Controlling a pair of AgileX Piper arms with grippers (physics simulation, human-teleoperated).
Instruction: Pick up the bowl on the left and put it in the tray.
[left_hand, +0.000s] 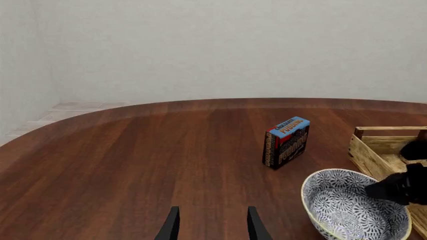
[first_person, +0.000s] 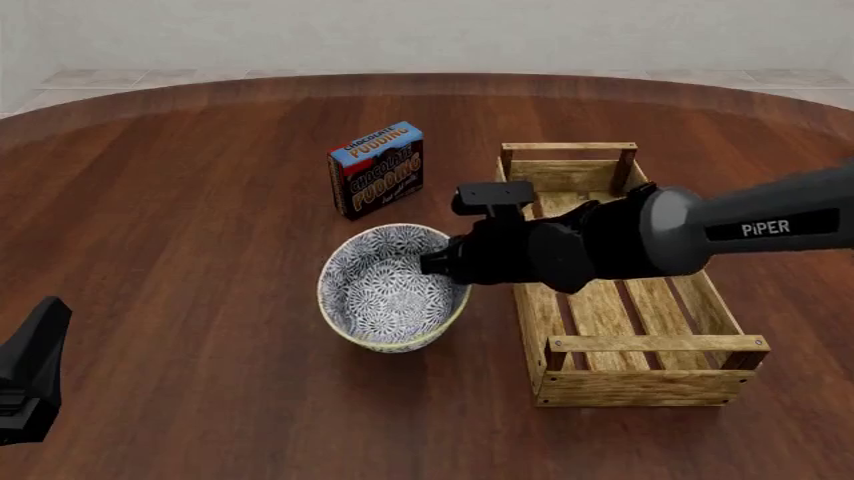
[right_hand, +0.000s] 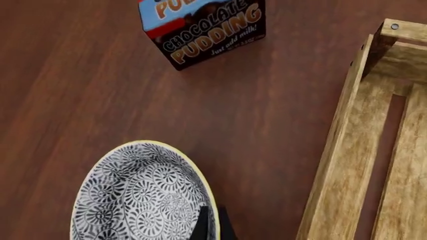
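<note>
The bowl (first_person: 374, 295), white with a dense dark-blue pattern and a pale rim, sits just left of the tray (first_person: 534, 335), a long light-wood crate. My right gripper (first_person: 438, 263) reaches across the tray's left wall and is shut on the bowl's right rim. In the right wrist view its dark fingertips (right_hand: 203, 225) pinch that rim of the bowl (right_hand: 140, 195), one inside and one outside. My left gripper (left_hand: 212, 227) is open and holds nothing, well left of the bowl (left_hand: 347, 205). Whether the bowl still touches the table cannot be told.
A chocolate pudding box (first_person: 378, 170) stands upright behind the bowl, to the tray's far left. The left arm (first_person: 30, 370) rests at the near left edge of the front view. The round table's far edge (first_person: 427, 78) curves along the back.
</note>
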